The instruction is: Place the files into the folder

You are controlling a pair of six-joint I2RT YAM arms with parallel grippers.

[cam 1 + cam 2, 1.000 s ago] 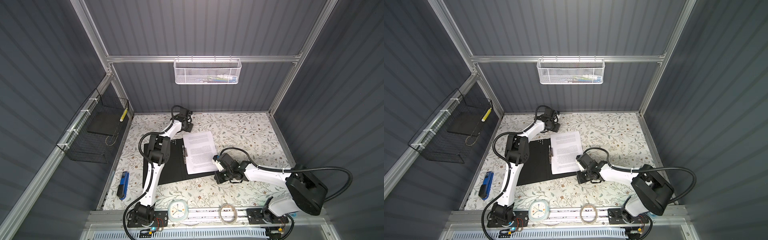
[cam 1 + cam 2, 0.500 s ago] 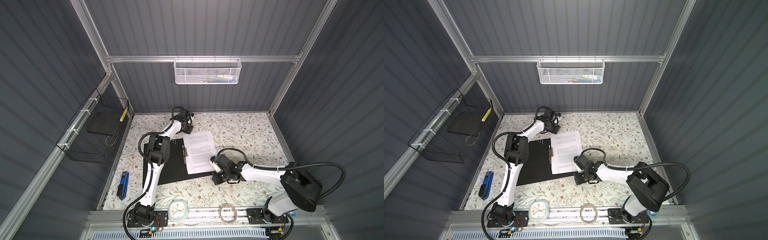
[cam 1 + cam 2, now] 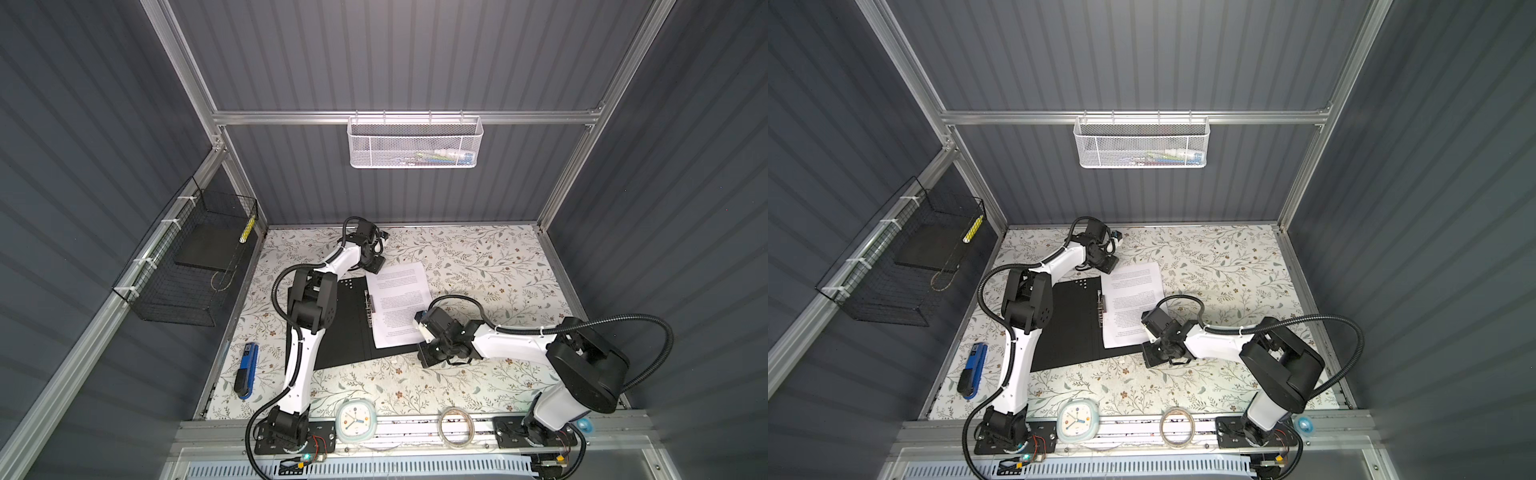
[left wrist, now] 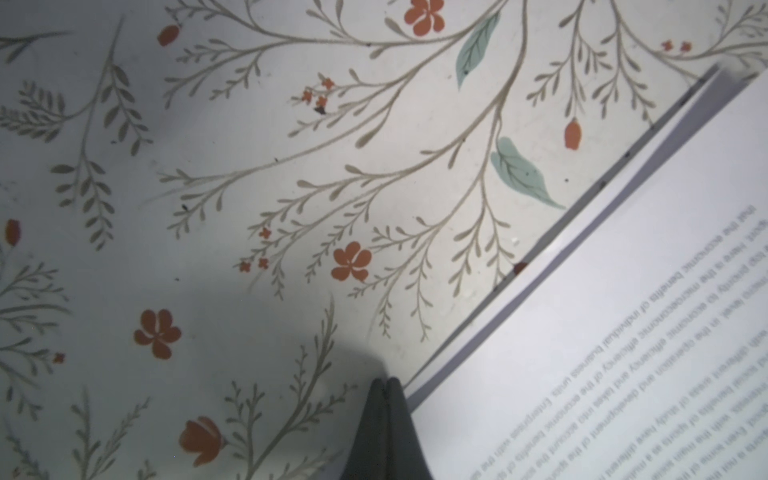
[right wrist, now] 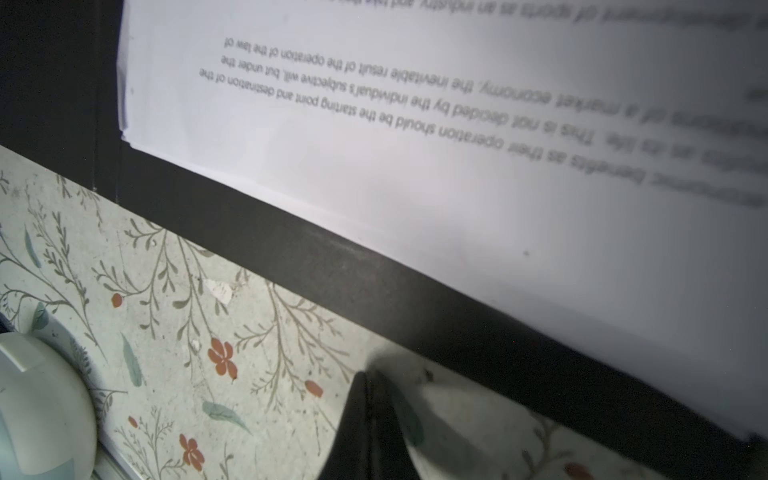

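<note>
Left jaws, pressed together and empty, sit at the files' (image 4: 623, 332) far corner. Right jaws, likewise together and empty, rest low over the counter (image 3: 478, 257), just beside the folder's (image 3: 353, 336) near edge. The files lie skewed on the open folder's right half, mid-counter. Probably left to do: squaring them, perhaps clipping, then closing the cover.

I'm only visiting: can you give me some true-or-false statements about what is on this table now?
1. The folder lies open, black inside up. True.
2. The files rest partly on it. True.
3. The right hand grips the files. False: it is shut on nothing, beside the folder's edge.
4. The left hand is wide open. False: it is shut, at the files' corner.
5. A clock sits at the table's front. True.
</note>
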